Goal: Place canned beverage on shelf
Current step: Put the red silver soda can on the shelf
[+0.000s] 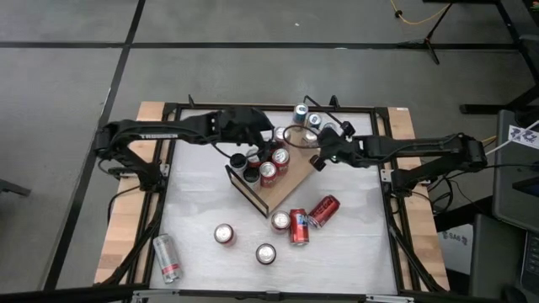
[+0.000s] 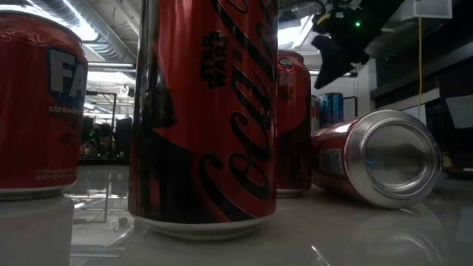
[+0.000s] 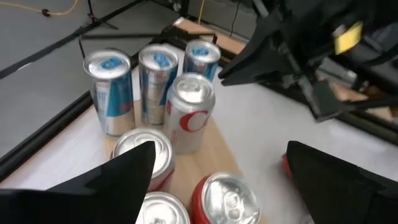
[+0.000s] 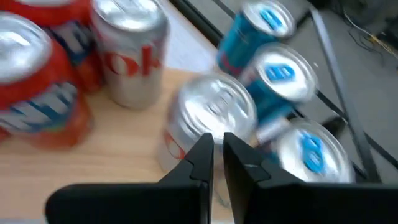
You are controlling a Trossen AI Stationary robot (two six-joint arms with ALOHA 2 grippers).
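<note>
Left gripper (image 1: 253,145): I have it hovering over the shelf's left part, above the cans there, fingers spread wide, grasping nothing.
Right gripper (image 4: 217,158): I see its fingers pinched nearly together with nothing between them, held above the silver can (image 4: 211,118) at the shelf's far end.
Shelf (image 1: 290,181): light-wood board lying at an angle mid-table, its near right part bare.
Cans on shelf: red cans (image 1: 274,164) and silver ones crowd its far left half.
Blue cans (image 3: 155,74): three upright on the shelf's far end.
Loose cans (image 1: 299,225): several on the near table, some upright, some on their sides.
Striped can (image 1: 167,257): lying at the near left, well apart.
</note>
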